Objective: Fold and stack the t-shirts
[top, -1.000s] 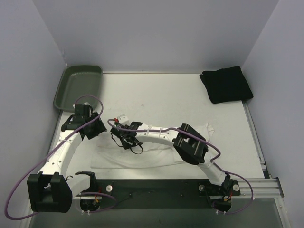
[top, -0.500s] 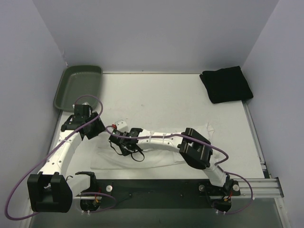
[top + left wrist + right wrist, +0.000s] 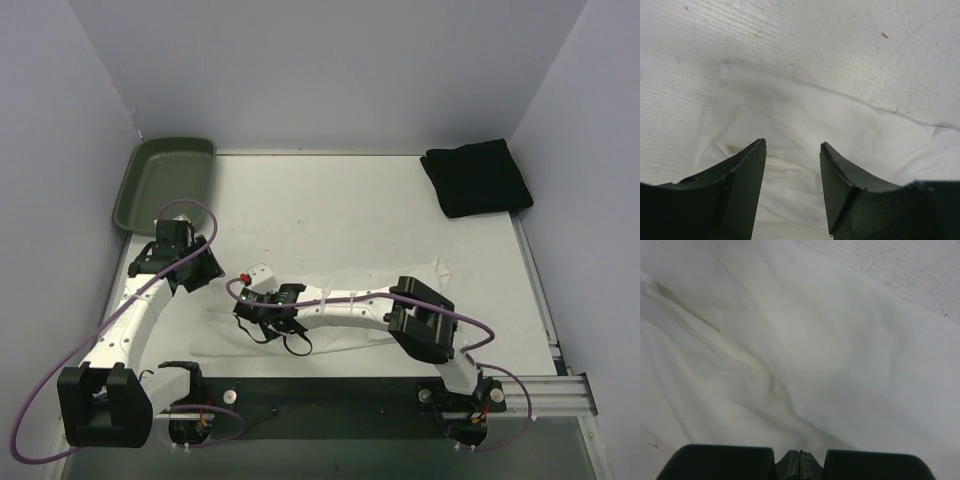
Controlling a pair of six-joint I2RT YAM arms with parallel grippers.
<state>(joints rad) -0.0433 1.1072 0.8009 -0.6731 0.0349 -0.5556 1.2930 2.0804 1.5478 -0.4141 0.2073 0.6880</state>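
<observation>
- Right end effector (image 3: 800, 466): fingers pressed together on what looks like a pinch of the white shirt (image 3: 840, 340). Creases run into the tips.
- Left end effector (image 3: 792, 147): spread and empty, hovering over the shirt's left corner. It does not touch.
- White shirt: spread loosely with wrinkles on the near part of the table (image 3: 330, 200).
- Handling, as I judge it: thin, limp and light, so it will sag and drag rather than hold shape. Best taken at a hem or corner with a shallow pinch, both ends lifted together so the fold lands square.
- Black shirt (image 3: 476, 180): already folded, in the far right corner, well apart.
- Tray (image 3: 175, 143): in the far left corner, away from the work.
- In the way: the right arm (image 3: 340, 300) lies across the white shirt. Its cable (image 3: 470, 325) loops near the cloth and might snag.
</observation>
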